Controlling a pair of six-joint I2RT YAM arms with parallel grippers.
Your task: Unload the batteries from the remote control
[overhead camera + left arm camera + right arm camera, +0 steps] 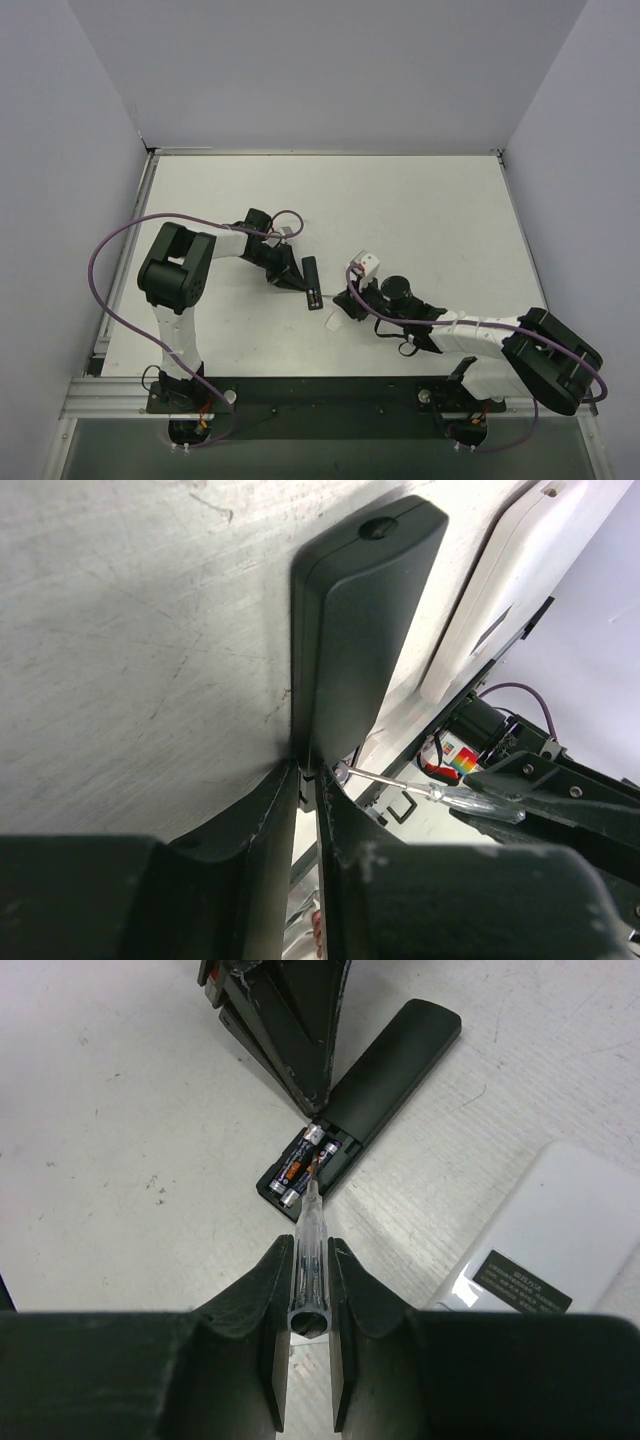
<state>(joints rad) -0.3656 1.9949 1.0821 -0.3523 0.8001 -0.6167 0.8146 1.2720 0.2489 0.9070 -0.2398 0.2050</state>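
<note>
Plain grey walls [320, 70] close in a scuffed white table [420, 200]. At its middle lies the remote [390, 1065], back up and cover off, so both batteries [300, 1165] show side by side in the open bay at its near end.

The left gripper [308, 780] is clamped on the remote's edge just beside the bay, most likely to stop it sliding while it is pried at. The right gripper [308, 1250] is closed tight on a clear-handled screwdriver [310, 1215] whose tip rests on the batteries, apparently as a lever to lift one out. Neither battery is out yet.

The batteries carry orange and purple print, too small to read. A white box [545, 1235] near the remote bears a dark label [522, 1280], and its writing is not legible either.
</note>
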